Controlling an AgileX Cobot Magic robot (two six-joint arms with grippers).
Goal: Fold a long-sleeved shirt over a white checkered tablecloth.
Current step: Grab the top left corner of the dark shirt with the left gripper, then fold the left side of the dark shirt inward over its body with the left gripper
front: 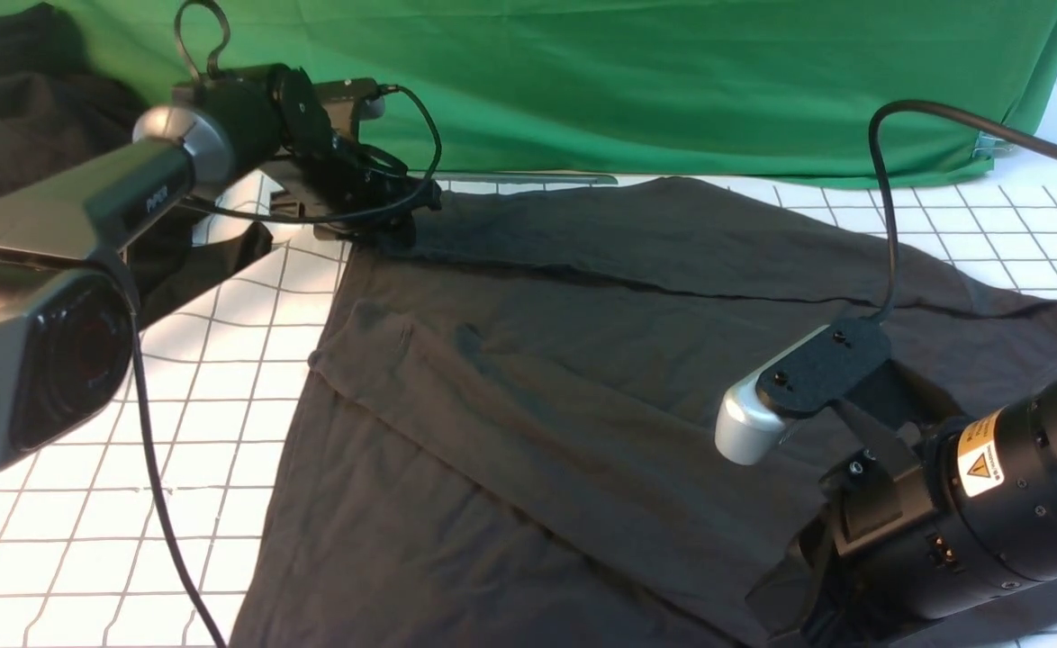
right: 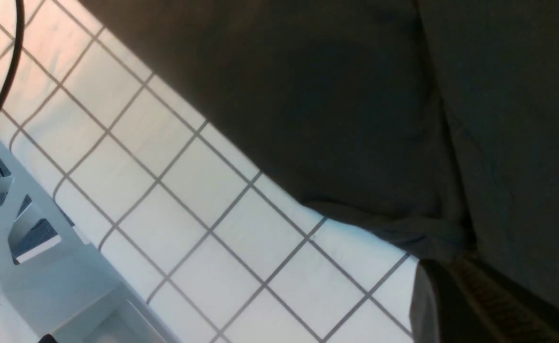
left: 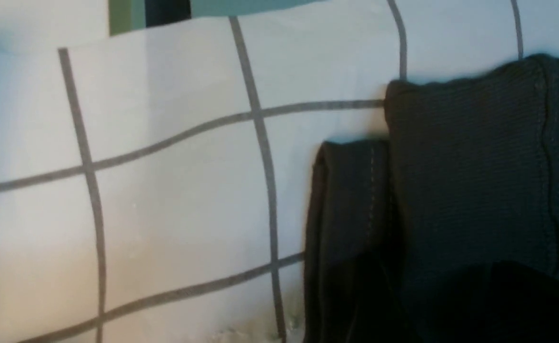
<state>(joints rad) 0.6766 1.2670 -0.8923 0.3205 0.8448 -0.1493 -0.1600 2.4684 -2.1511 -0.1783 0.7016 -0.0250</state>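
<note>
Charcoal-grey soft knit long-sleeved shirt (front: 582, 360) lies spread, partly folded, on white checkered tablecloth (front: 222, 360). Left claw (front: 384, 225) is closing on its far left corner. Right claw (front: 794, 589) clamps the near right edge, cloth bunched at its ribbed finger (right: 489, 295). Plain green cloth (front: 673, 81) hangs behind.

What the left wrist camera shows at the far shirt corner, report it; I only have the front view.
Observer: Left wrist view shows the long-sleeved shirt as two overlapping layers with stitched hems, over the white checkered tablecloth.
Operator: Now report the right wrist view.
Observer: There the shirt's edge is bunched into a small wrinkle beside one finger of the right gripper.
Operator: State whether it is closed on cloth.
Observer: Cannot tell; only that one finger, with a ribbed pad, is in view.
</note>
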